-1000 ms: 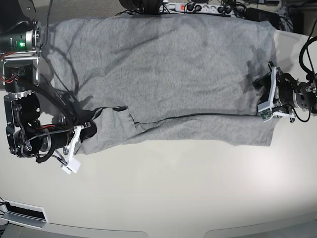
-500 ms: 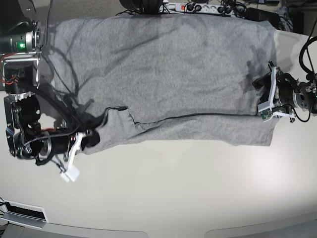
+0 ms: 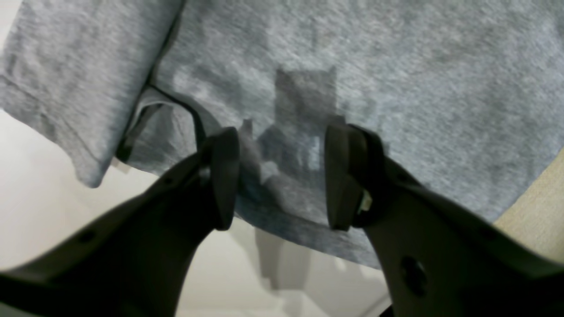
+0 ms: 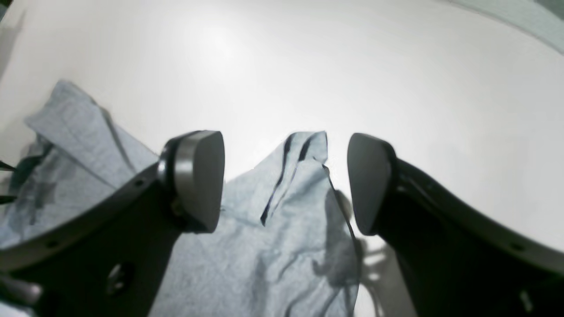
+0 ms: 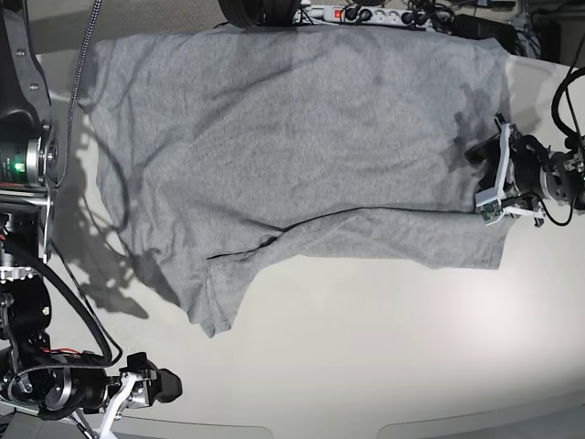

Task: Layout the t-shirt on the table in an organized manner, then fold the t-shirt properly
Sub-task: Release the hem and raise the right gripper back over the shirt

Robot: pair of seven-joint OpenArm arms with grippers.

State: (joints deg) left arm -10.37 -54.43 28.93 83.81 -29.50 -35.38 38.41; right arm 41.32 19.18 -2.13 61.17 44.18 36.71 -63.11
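Note:
The grey t-shirt [image 5: 302, 137] lies spread across the back half of the off-white table [image 5: 384, 347], with a long fold along its near side and one sleeve [image 5: 215, 306] pointing at the front. My right gripper [image 5: 155, 382] hovers near the front left corner, apart from the shirt. In the right wrist view it [image 4: 284, 180] is open, with the sleeve [image 4: 264, 246] lying creased on the table, seen between its fingers. My left gripper [image 5: 480, 174] sits at the shirt's right hem. Seen from the left wrist it [image 3: 284, 176] has its fingers apart over the hem [image 3: 396, 88].
A power strip and cables [image 5: 366, 14] run along the table's back edge. The right arm's base and cables [image 5: 27, 155] fill the left side. The table's curved front edge [image 5: 320, 428] is near the bottom. Beige floor [image 3: 537, 211] shows past the shirt's hem.
My right gripper opened, let go of the sleeve and drew back to the front left corner. The sleeve now lies creased, farther toward the front. The left arm has not moved.

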